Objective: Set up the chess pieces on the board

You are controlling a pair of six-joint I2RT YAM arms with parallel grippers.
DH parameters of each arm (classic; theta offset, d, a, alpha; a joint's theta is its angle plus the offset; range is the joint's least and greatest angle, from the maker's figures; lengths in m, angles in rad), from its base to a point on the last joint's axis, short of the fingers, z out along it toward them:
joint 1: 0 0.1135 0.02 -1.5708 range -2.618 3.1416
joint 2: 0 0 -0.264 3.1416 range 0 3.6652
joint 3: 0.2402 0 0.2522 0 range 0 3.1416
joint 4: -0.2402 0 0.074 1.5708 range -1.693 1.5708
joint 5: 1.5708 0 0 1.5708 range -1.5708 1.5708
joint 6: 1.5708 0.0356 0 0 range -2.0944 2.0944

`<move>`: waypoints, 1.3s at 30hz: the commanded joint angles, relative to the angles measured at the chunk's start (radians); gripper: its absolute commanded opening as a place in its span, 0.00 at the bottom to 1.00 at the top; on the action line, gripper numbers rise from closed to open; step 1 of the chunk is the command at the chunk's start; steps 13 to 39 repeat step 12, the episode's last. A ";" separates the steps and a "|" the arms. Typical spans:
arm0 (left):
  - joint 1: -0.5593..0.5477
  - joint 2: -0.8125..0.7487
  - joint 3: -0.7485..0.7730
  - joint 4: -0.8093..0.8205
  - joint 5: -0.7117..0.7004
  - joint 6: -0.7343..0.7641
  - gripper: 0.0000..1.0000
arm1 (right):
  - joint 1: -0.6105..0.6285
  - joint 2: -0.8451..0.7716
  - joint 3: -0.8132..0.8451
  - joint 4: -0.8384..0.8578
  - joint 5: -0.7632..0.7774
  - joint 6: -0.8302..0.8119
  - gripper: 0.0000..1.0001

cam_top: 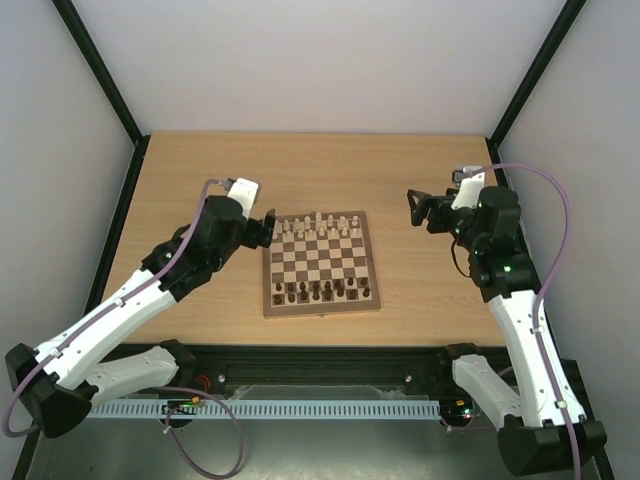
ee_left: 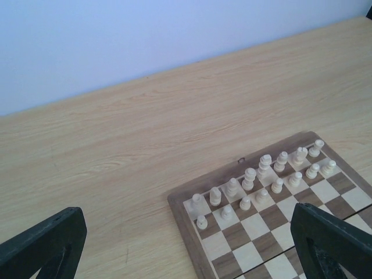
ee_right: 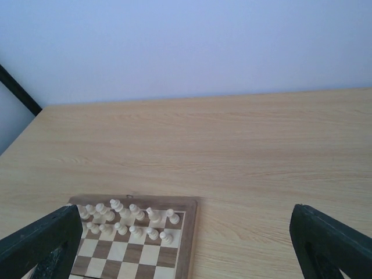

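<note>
**Overhead and wrist views, both arms drawn back from the board.** The left tool [cam_top: 268, 230] stands with its fingers spread wide and nothing between them. It sits just beside the board's [cam_top: 322, 310] corner at about 10 o'clock. The right tool [cam_top: 418, 210] is likewise spread and empty, well apart from the board at about 2 o'clock, over bare tabletop [cam_top: 200, 180]. The pale pieces [cam_top: 318, 226] stand upright in two rows along the 12 o'clock edge. The dark pieces [cam_top: 322, 291] fill the two rows at the 6 o'clock edge, and the middle squares are vacant. The set-up appears complete or nearly so, though the dark rows are too small in the overhead view to count or to check that each piece is centred.

**Hazards.** The left tool is the main risk. Its spread fingers span more than one square, so a low sweep toward 3 o'clock would likely topple the corner pale pieces and their neighbours. Any return for one piece in these packed rows could nudge those beside it.
</note>
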 commanded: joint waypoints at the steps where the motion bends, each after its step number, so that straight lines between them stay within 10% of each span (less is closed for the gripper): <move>1: 0.006 -0.025 -0.026 0.097 -0.047 -0.017 0.99 | -0.004 -0.045 -0.031 0.033 0.051 0.036 0.99; 39: 0.006 0.016 0.105 -0.004 -0.039 -0.037 0.99 | -0.003 0.003 0.081 -0.020 0.040 0.022 0.98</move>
